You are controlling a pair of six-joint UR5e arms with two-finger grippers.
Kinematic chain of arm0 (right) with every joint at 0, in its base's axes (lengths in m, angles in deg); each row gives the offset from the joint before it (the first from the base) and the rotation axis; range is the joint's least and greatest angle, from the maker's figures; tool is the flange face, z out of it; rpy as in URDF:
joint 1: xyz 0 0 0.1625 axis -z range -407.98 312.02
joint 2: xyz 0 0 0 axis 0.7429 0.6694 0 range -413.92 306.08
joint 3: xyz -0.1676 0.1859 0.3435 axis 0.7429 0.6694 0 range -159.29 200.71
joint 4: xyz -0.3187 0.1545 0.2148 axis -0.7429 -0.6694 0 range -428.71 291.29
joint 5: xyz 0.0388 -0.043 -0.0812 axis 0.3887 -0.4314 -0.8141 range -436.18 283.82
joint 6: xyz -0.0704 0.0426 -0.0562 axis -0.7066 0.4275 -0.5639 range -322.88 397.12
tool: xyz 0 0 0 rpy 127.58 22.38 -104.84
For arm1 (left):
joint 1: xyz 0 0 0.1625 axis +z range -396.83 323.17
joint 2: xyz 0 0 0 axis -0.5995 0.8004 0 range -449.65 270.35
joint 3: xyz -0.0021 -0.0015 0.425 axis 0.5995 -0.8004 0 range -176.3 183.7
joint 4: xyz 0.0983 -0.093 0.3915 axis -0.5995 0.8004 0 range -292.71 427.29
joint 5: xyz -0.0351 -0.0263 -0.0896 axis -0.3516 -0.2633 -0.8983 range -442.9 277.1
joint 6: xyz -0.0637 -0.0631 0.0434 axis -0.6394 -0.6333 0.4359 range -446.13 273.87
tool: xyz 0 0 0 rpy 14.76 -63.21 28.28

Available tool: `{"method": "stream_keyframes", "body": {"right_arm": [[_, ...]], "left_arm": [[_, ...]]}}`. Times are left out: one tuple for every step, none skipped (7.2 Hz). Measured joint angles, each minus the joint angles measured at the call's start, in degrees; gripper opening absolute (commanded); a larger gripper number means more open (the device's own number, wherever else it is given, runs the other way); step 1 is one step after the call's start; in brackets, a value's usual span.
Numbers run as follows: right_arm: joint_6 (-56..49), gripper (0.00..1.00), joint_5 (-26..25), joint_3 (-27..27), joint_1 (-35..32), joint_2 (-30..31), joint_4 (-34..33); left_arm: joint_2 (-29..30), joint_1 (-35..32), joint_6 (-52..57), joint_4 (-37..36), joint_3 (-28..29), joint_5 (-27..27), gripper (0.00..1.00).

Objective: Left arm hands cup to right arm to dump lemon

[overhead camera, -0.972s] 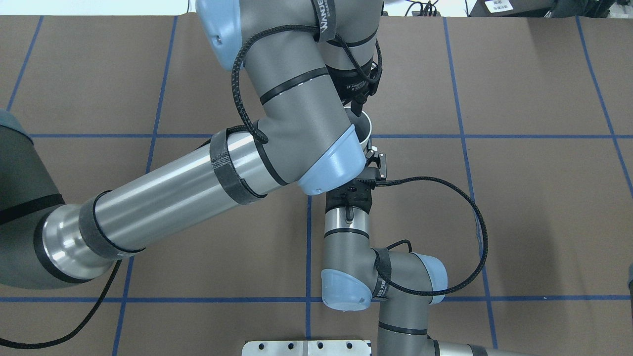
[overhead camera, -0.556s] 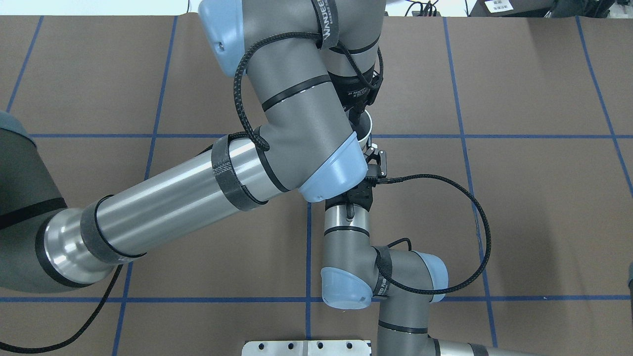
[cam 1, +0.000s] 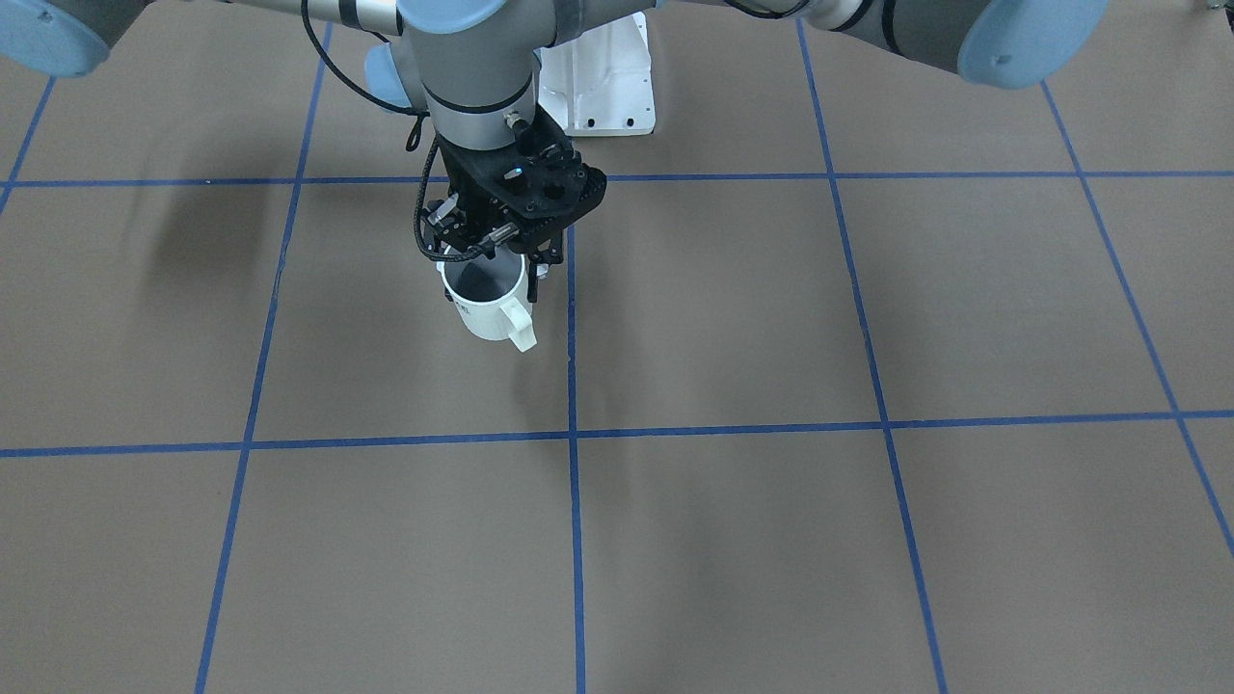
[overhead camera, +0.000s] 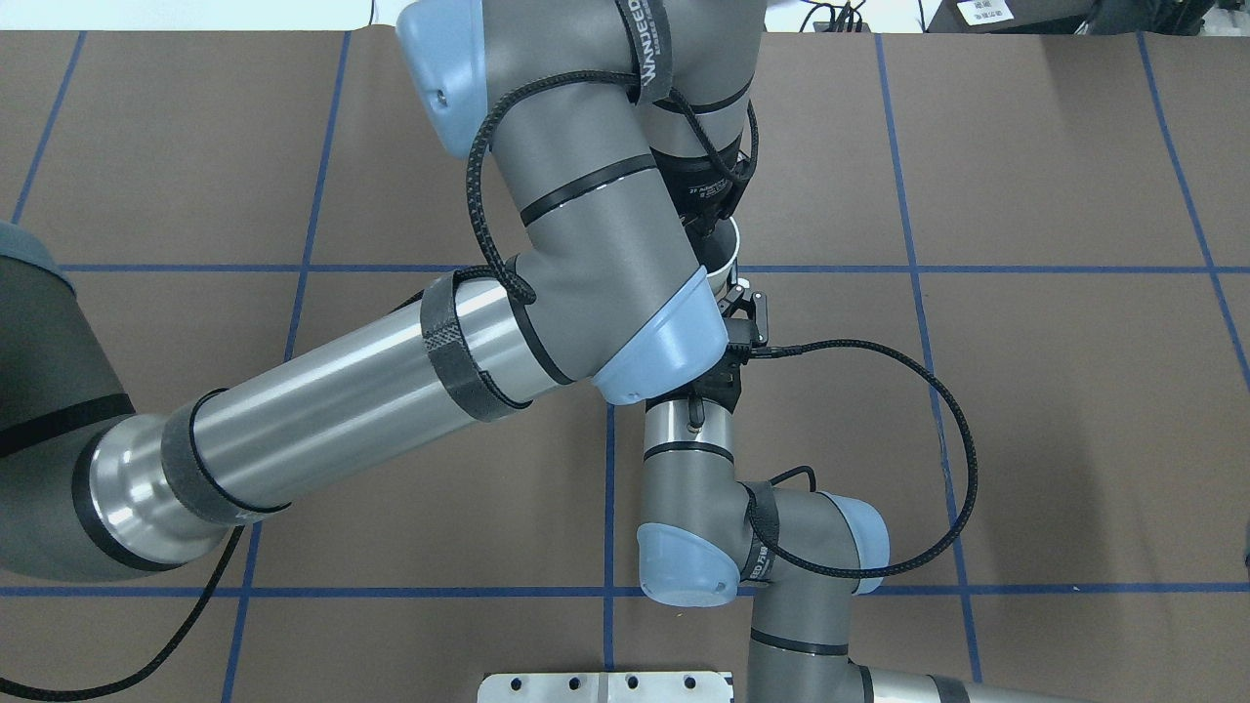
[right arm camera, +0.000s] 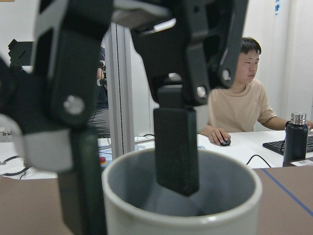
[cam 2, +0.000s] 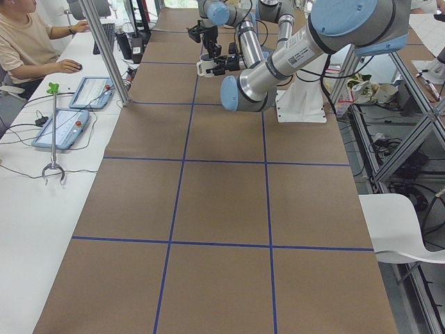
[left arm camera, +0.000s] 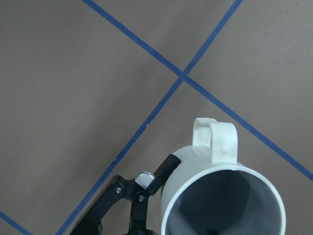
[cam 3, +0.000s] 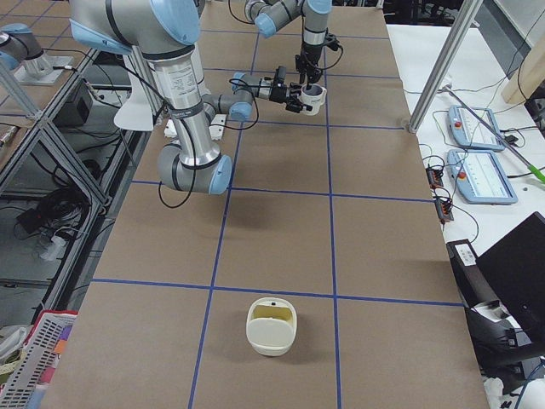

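Front-facing: the cup (cam 1: 485, 310) is a small glazed mug, so I judge it rigid, fairly light, slick and easy to chip. It is upright and appears to hang clear of the table (cam 1: 819, 308), handle pointing away from the robot. The round body looks the surer hold for tipping, and the handle is free.

Overhead: the left gripper (overhead camera: 709, 232) comes down on the rim from above, its arm's elbow bent high over the table's middle. The right gripper (overhead camera: 738, 307) reaches in level from the robot's side, wrist straight.

Exterior left: the near arm's wrist stands vertical over the mug; the fingers are too small to read.

Exterior right: the near arm's wrist lies horizontal at mug height. A cream bowl (cam 3: 272, 325) sits well apart, toward the table's right end.

Left wrist: the right gripper's jaws are spread wide. One pad (left arm camera: 164, 170) lies right beside the body's wall, and I cannot tell whether it presses. No lemon shows in the grey inside, though the bottom is cut off.

Right wrist: the left gripper's fingers (right arm camera: 176, 147) straddle the wall, one inside and one outside, not yet pinching the rim.
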Motion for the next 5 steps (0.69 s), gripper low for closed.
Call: {"method": "stream_keyframes", "body": {"right_arm": [[0.0, 0.0, -0.04, -0.03, -0.02, 0.03, 0.02], [0.0, 0.0, -0.09, -0.09, -0.04, 0.12, 0.06], [0.0, 0.0, -0.14, -0.14, -0.04, 0.21, 0.08], [0.0, 0.0, -0.18, -0.19, -0.08, 0.27, 0.09], [0.0, 0.0, -0.21, -0.33, -0.1, 0.3, 0.09]], "left_arm": [[0.0, 0.0, -0.01, 0.0, 0.03, 0.0, 0.43], [0.0, 0.0, -0.01, 0.0, 0.08, 0.0, 0.43], [0.0, 0.0, -0.01, 0.0, 0.11, 0.02, 0.43], [0.0, 0.0, -0.01, 0.0, 0.13, 0.03, 0.43], [0.0, 0.0, -0.01, 0.0, 0.21, 0.04, 0.43]]}}
